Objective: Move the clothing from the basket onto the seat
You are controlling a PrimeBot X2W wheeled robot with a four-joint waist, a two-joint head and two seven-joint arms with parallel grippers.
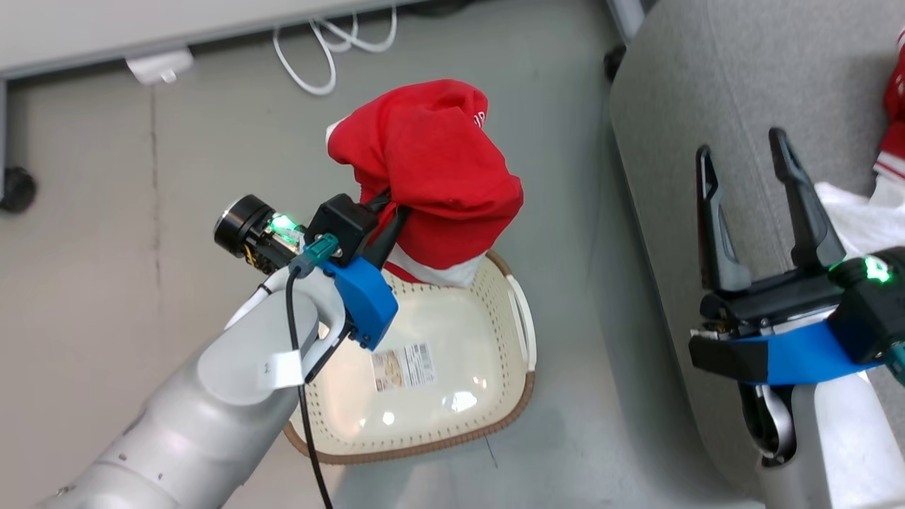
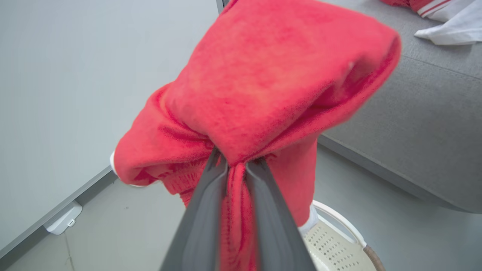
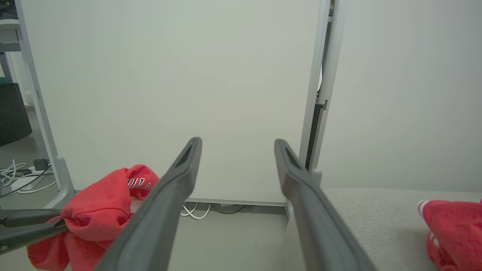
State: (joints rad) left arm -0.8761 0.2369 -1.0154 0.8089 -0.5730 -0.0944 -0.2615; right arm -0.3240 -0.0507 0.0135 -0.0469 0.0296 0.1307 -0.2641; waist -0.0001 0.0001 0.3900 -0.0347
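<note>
My left gripper (image 1: 396, 205) is shut on a bunched red garment (image 1: 431, 170) and holds it up above the far rim of the cream basket (image 1: 495, 417). The basket stands on the floor with only a paper label (image 1: 403, 366) on its base. In the left wrist view the red garment (image 2: 271, 86) drapes over my two pinched fingers (image 2: 205, 210). My right gripper (image 1: 742, 152) hangs open and empty over the grey seat (image 1: 707, 85). A second red and white garment (image 1: 892, 134) lies on the seat at the right edge; the right wrist view shows that garment (image 3: 452, 226) too.
White cables (image 1: 318, 56) and a white power block (image 1: 159, 65) lie on the floor by a partition at the back. A black caster (image 1: 15, 189) stands at the left. Open grey floor separates basket and seat.
</note>
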